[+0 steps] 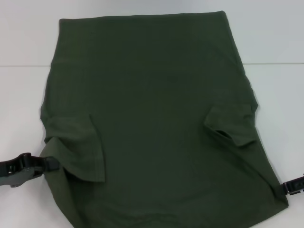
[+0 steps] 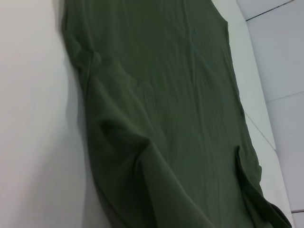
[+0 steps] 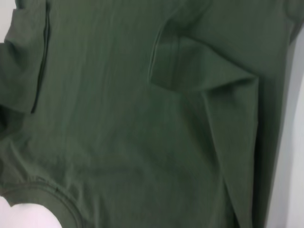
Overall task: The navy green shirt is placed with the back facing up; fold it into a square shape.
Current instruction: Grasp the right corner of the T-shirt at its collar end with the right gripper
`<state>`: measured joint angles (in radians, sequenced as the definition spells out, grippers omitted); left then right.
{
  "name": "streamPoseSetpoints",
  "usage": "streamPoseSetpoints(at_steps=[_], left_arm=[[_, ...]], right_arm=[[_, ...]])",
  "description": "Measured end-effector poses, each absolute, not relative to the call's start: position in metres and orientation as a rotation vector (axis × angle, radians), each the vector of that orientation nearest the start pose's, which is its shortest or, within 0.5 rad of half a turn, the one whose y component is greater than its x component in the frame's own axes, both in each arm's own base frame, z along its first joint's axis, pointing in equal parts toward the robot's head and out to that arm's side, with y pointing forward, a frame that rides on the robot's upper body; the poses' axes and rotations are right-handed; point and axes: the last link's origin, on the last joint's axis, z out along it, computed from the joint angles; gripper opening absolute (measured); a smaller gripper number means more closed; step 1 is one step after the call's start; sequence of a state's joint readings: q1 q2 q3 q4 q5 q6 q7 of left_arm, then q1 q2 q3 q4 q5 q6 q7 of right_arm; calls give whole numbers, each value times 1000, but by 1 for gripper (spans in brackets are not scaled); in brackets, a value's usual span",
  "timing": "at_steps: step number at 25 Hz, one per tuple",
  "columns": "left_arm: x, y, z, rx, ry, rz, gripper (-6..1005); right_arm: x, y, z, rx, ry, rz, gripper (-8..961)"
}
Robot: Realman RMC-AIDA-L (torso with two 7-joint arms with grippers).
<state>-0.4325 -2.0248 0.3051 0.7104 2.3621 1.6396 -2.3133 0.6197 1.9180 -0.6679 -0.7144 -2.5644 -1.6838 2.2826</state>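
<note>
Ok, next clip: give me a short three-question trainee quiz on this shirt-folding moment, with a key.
1. True or false: both sleeves of the navy green shirt are folded inward onto its body.
2. Multiple choice: where is the left gripper? A) at the shirt's near left edge, beside the folded left sleeve; B) above the shirt's middle; C) at the far hem.
3. Fill in: the right gripper is at the shirt's near ____ corner.

Key
1. True; the right sleeve also lies on the body.
2. A
3. right

Note: the white table shows on both sides of the shirt.
</note>
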Motion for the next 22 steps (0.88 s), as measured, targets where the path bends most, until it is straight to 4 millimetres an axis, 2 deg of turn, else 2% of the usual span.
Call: streamPoseSetpoints(at_steps=[13, 22], left_arm=[[-348, 284, 50, 2254, 2337, 791, 7], [-348, 284, 50, 2246, 2341, 791, 7]], right_arm=[[315, 324, 40, -2468, 1740, -151, 682], [303, 328, 27, -2516, 1725, -148, 681]])
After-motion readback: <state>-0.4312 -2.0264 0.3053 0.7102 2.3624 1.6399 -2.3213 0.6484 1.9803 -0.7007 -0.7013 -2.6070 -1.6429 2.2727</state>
